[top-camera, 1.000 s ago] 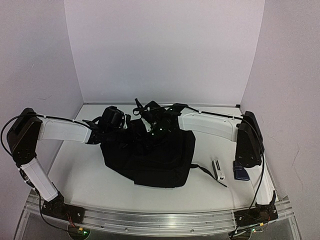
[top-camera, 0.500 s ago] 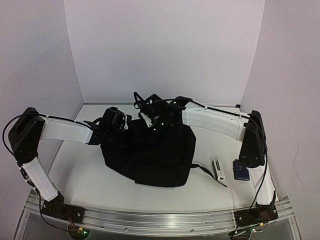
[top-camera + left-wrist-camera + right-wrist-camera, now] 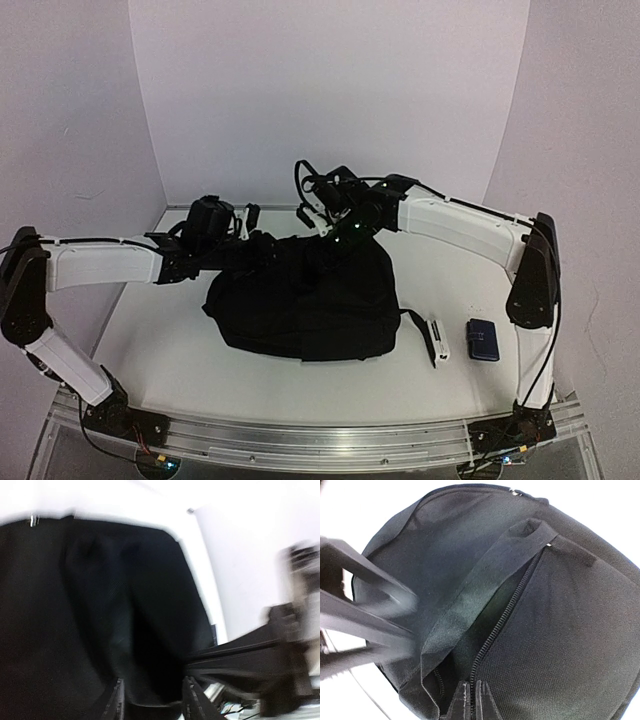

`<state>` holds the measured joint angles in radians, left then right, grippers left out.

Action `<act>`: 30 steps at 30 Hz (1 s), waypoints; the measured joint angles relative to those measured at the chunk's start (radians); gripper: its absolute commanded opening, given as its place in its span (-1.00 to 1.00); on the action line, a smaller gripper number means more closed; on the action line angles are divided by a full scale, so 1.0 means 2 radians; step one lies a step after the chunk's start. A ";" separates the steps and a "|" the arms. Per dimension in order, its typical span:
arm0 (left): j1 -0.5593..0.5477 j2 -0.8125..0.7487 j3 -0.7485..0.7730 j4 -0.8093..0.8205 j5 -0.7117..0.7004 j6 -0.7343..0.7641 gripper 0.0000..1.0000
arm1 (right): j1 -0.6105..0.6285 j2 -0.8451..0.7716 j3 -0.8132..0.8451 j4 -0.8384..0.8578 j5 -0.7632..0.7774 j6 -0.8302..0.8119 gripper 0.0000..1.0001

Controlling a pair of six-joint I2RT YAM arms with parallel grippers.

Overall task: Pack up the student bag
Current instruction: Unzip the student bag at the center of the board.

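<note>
Table: R claw prob. pinches bag.

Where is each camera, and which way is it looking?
Top external: high behind the robot, looking down at the table and student bag; left arm and right arm show.
Left wrist: on the left arm, looking along the open left gripper at the bag's black fabric.
Right wrist: on the right arm, looking down past the right gripper, shut on the bag beside its zip.
Both wrist views share the bag.
</note>
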<state>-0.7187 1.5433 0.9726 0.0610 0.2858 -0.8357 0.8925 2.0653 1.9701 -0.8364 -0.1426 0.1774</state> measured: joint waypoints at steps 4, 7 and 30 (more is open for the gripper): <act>0.010 -0.036 -0.002 0.010 -0.006 0.000 -0.58 | 0.000 -0.011 -0.019 0.011 -0.005 -0.011 -1.00; 0.015 -0.023 -0.004 0.023 -0.003 -0.005 -0.72 | 0.000 -0.015 -0.021 0.015 -0.003 -0.015 -1.00; 0.014 0.153 0.034 0.131 0.073 -0.071 -0.09 | -0.004 -0.102 -0.149 0.123 -0.018 -0.055 -0.52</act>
<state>-0.6899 1.8499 1.0413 0.3238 0.4317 -0.9769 0.8841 1.8614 1.6729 -0.5909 -0.1782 0.0681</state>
